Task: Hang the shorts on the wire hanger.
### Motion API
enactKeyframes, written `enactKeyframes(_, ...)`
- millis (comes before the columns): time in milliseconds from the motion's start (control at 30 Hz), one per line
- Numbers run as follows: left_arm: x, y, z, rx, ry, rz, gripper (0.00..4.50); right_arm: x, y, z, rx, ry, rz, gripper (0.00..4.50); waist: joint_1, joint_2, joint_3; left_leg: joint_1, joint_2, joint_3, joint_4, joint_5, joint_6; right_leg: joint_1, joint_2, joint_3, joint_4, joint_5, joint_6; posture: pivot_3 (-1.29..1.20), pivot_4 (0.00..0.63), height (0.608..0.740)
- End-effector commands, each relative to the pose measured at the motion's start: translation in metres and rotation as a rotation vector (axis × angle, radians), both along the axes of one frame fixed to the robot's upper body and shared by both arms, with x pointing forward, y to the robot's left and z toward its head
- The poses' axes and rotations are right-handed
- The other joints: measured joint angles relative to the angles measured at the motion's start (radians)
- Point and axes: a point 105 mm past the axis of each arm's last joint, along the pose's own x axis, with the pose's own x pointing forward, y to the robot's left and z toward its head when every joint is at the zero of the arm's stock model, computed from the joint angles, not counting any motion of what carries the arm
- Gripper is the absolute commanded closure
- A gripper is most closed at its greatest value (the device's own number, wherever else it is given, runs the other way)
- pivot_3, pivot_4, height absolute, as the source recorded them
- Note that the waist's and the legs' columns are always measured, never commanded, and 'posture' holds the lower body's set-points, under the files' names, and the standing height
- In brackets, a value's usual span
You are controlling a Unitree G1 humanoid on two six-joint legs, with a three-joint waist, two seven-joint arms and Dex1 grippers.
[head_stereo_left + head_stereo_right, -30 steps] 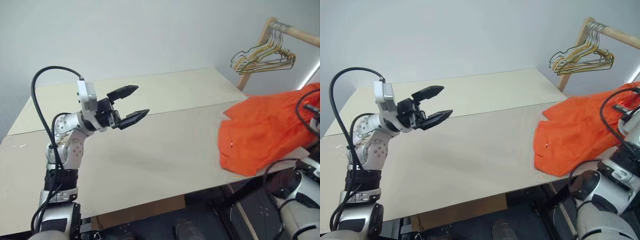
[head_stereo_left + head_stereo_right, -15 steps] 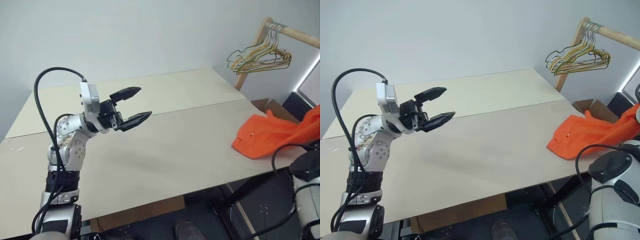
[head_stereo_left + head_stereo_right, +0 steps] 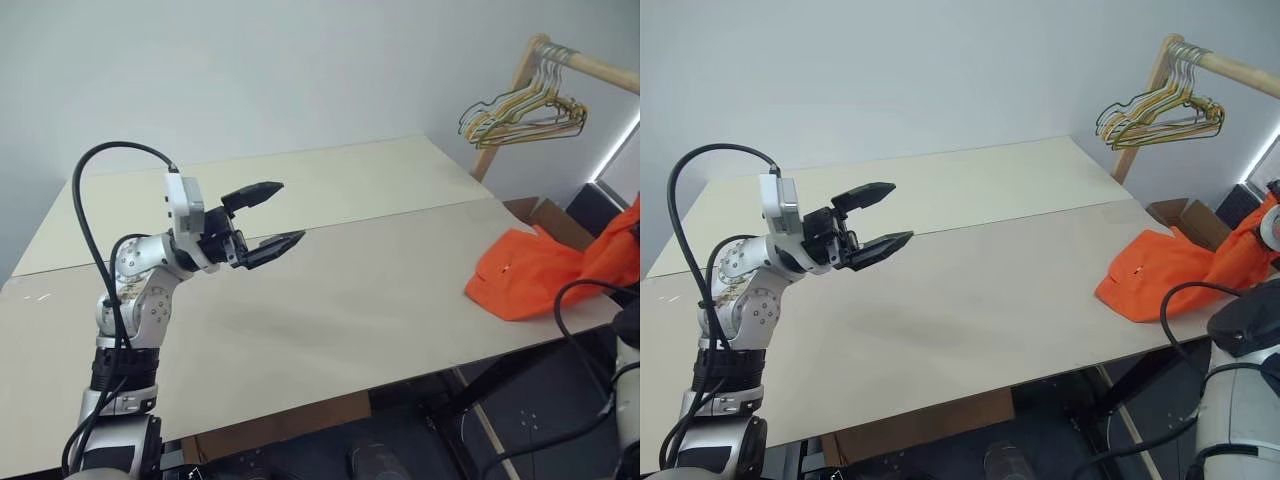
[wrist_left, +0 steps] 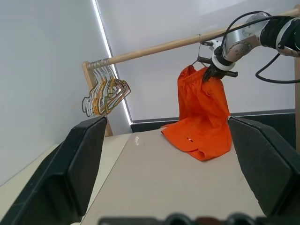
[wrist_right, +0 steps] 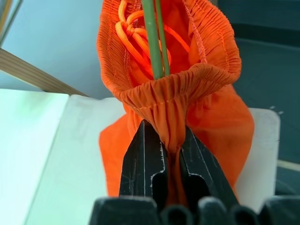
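Shorts lifted up to the rail, hanging not yet finished

The right gripper pinches the gathered waistband of the shorts, holding them up at the wooden rail past the tabletop's right edge, while their lower part lies draped on the table near its front right corner. By my reading the garment is partly on: the right wrist view shows thin green wire, likely the wire hanger, passing through the open waistband, something the head views cannot reveal. Whether it rests securely I cannot tell; letting go remains. The left wrist view alone shows the shorts dangling from the rail, with a small hook above them and the bunched hangers further along. The left gripper hovers spread and empty over the table's left part.
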Motion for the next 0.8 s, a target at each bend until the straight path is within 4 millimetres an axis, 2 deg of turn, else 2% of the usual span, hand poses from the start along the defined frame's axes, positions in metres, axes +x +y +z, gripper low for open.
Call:
enactKeyframes(33,-0.007,-0.001,0.01,-0.004,-0.054,-0.017,0.0,-0.004,-0.008,0.016,-0.076,-0.023,-0.023,3.64,0.0,0.0,0.0,0.0,0.0,0.0,0.0,0.0,0.0,0.0,0.0,0.0,0.0,0.0,0.0,-0.21,0.0,0.74)
enactKeyframes(367,-0.016,0.0,0.016,-0.05,-0.072,-0.059,0.0,-0.009,-0.006,0.036,-0.264,0.036,-0.087,0.09,0.004,0.0,0.0,0.0,0.0,0.0,0.0,0.0,0.0,0.0,0.0,0.0,0.0,0.0,0.0,-0.19,0.0,0.74)
enactKeyframes(533,-0.018,0.0,0.015,-0.057,-0.072,-0.065,0.0,-0.012,0.001,0.051,-0.403,0.061,-0.141,0.01,0.005,0.0,0.0,0.0,0.0,0.0,0.0,0.0,0.0,0.0,0.0,0.001,0.001,0.0,0.0,-0.19,0.0,0.74)
enactKeyframes(633,-0.018,0.001,0.013,-0.051,-0.071,-0.053,0.0,-0.009,0.016,0.066,-0.534,0.059,-0.16,0.01,0.005,0.001,0.0,0.001,0.0,0.0,0.0,0.0,0.0,0.0,0.0,0.002,0.001,0.0,0.0,-0.19,0.0,0.74)
enactKeyframes(800,-0.017,-0.001,0.013,-0.055,-0.072,-0.047,0.0,-0.013,0.044,0.092,-0.832,0.093,-0.288,0.01,0.006,0.001,-0.001,0.002,0.001,-0.002,0.0,0.0,0.0,0.0,0.0,0.003,0.002,0.0,0.0,-0.18,0.0,0.74)
